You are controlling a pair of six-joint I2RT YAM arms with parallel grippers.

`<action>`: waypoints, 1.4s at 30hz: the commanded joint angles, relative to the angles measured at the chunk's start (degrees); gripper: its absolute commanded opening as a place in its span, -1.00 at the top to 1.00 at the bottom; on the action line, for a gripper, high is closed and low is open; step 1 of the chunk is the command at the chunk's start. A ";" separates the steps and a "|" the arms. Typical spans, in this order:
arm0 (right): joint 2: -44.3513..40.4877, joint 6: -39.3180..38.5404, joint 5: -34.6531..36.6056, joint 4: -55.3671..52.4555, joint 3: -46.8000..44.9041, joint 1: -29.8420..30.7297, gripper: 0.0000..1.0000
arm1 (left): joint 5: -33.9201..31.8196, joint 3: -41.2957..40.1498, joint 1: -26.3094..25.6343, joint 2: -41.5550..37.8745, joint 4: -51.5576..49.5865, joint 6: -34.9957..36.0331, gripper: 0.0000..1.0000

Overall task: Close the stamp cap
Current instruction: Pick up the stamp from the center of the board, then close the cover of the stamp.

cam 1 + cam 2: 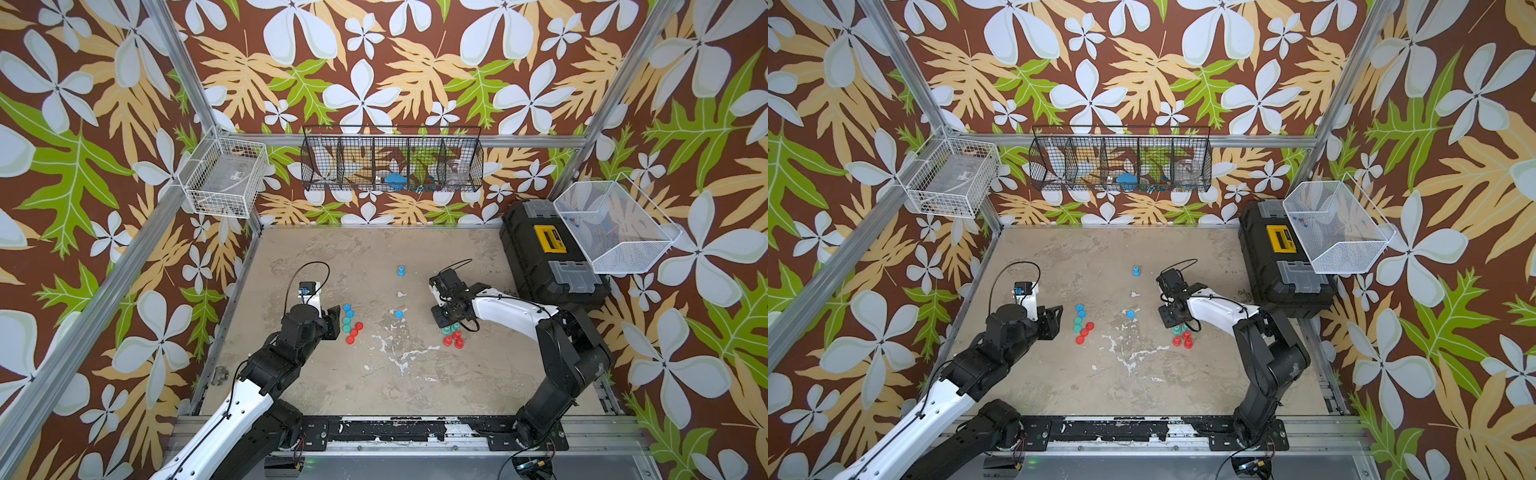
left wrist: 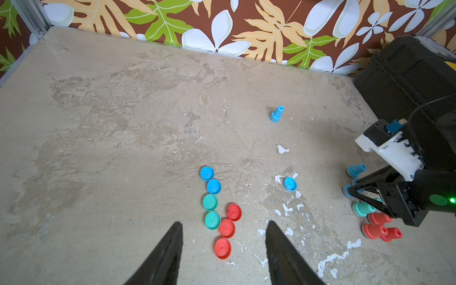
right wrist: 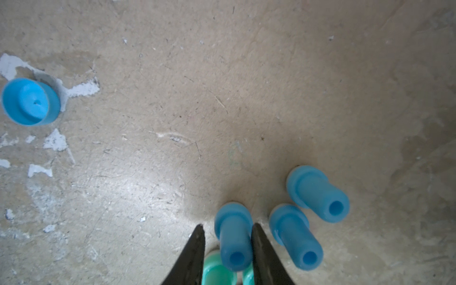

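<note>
We see right arm [image 1: 509,309] bent at elbow, forearm reaching toward counter [image 1: 374,257] middle. Right gripper [image 3: 227,225] points down into stamp cluster. Fingers [image 3: 195,249] straddle upright blue stamp [image 3: 233,237]: one touching, thin gap at other. Lone blue cap [image 3: 30,101] lies on counter, well apart from stamp. Left arm [image 1: 249,399] reaches forward, left gripper [image 2: 224,222] hovering by loose caps [image 2: 213,197], fingers spread.
</note>
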 commanded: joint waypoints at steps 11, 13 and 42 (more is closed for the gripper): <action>-0.25 0.45 0.93 0.45 -0.61 0.08 0.53 | -0.43 0.21 0.06 -0.15 -0.27 0.29 -0.12; -0.24 0.40 0.93 0.51 -0.54 0.05 0.59 | -0.35 0.15 0.06 -0.11 -0.27 0.29 -0.12; 11.20 1.95 1.33 -5.85 21.86 12.26 0.69 | -0.36 0.13 0.07 -0.48 -0.45 0.29 -0.12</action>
